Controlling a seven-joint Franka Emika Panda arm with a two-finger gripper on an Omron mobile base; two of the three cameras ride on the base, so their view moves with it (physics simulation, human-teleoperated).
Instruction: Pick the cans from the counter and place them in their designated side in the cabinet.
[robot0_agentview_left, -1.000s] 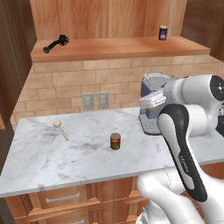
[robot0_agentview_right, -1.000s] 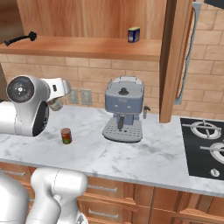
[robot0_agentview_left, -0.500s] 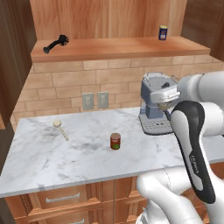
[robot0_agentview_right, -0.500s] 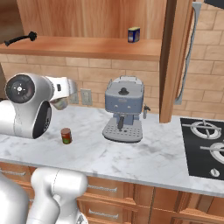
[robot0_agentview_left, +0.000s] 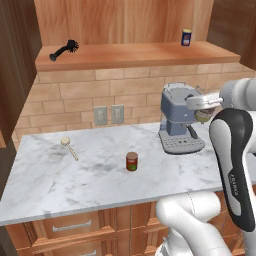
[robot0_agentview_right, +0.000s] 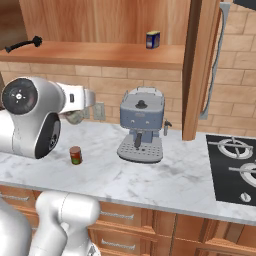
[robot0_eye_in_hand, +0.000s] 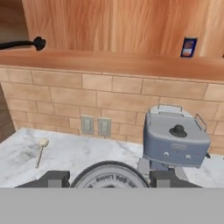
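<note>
At the right edge of the left base view, the gripper (robot0_agentview_left: 206, 107) has its jaws pinching the silver can (robot0_agentview_left: 204, 115), raised above the counter (robot0_agentview_left: 60, 185). The dark red can (robot0_agentview_left: 131, 161) stands at frame centre on the marble. The cabinet shelf (robot0_agentview_left: 135, 54) crosses the top, a blue can (robot0_agentview_left: 186, 37) at upper right.

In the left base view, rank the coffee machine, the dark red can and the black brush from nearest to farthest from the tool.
Measured from the tool, which grips a silver can:
1. Coffee machine, right beside it at the counter's right end.
2. Dark red can, lower left, mid-counter.
3. Black brush, far left on the cabinet shelf.
</note>
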